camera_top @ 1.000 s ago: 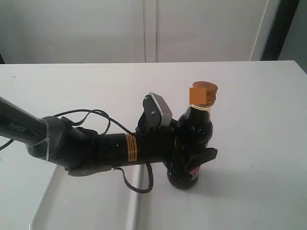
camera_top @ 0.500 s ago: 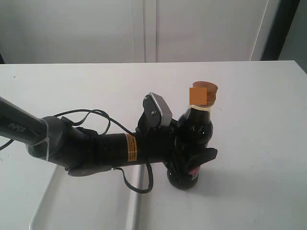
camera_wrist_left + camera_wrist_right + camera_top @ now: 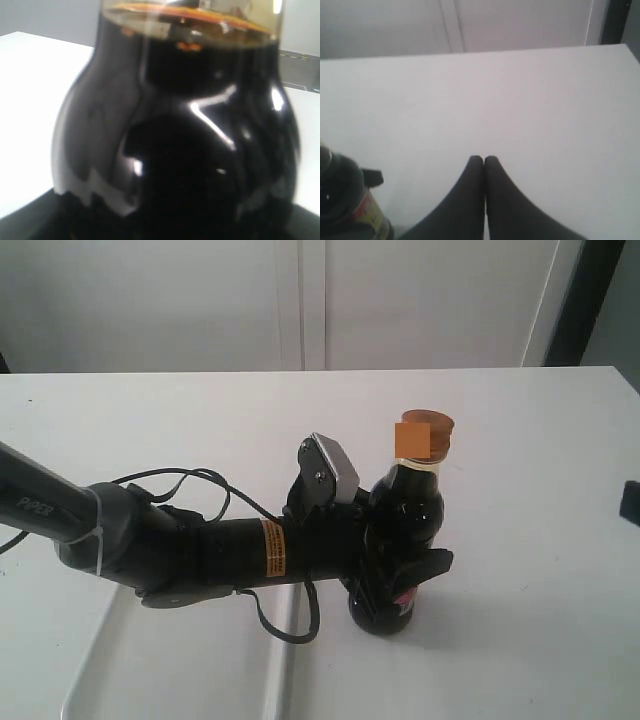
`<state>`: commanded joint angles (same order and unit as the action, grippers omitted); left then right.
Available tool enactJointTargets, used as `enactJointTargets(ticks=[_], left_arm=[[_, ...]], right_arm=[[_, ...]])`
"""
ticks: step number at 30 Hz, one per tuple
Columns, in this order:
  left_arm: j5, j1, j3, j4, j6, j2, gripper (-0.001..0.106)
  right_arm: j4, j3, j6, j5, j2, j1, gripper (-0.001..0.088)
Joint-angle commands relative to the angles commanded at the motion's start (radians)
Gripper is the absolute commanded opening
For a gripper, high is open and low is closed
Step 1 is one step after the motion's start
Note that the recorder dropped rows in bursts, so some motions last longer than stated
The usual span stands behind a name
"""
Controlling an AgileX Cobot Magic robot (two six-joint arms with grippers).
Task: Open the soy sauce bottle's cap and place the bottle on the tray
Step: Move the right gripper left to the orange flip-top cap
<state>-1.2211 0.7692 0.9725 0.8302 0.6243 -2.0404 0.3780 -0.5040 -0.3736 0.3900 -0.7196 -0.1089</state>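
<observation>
The bottle (image 3: 398, 540) stands upright on the table (image 3: 520, 470), just right of centre in the exterior view. The left gripper (image 3: 395, 575) is clenched on its lower body from the 9 o'clock side, probably to steady it so the other arm can flip the cap (image 3: 424, 435). The cap sits closed at the bottle's 12 o'clock, well clear of the grasp, which leaves it free to be worked.

The right gripper (image 3: 484, 161) hangs over bare table with its fingertips pressed together, holding nothing; the bottle (image 3: 347, 205) lies toward its 8 o'clock. In the exterior view only a dark sliver at 3 o'clock may be this arm.

The tray (image 3: 110, 660) lies at 7 o'clock, under the left arm, so the bottle is not yet on it.

The left arm covers most of the label and much of the tray. The left wrist view is filled by dark glass (image 3: 180, 140), blurred; the fingers are not distinct there. The cap's hinge cannot be made out.
</observation>
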Motion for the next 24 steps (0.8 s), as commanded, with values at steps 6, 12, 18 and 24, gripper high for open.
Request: enactJointTargets(ticks=[6, 12, 18, 24], left_arm=[[0.0, 0.0, 0.0, 0.0, 0.0, 0.0, 0.0], [0.0, 0.0, 0.0, 0.0, 0.0, 0.0, 0.0], [0.0, 0.0, 0.0, 0.0, 0.0, 0.0, 0.0], [0.0, 0.0, 0.0, 0.0, 0.0, 0.0, 0.0]], right_arm=[[0.359, -0.077, -0.439, 0.222, -0.136, 0.0, 0.0], [0.548, -0.135, -0.63, 0.386, -0.282, 0.0, 0.0], [0.698, -0.214, -0.734, 0.593, -0.404, 0.063, 0.0], [0.861, -0.268, -0.79, 0.831, -0.511, 0.177, 0.0]])
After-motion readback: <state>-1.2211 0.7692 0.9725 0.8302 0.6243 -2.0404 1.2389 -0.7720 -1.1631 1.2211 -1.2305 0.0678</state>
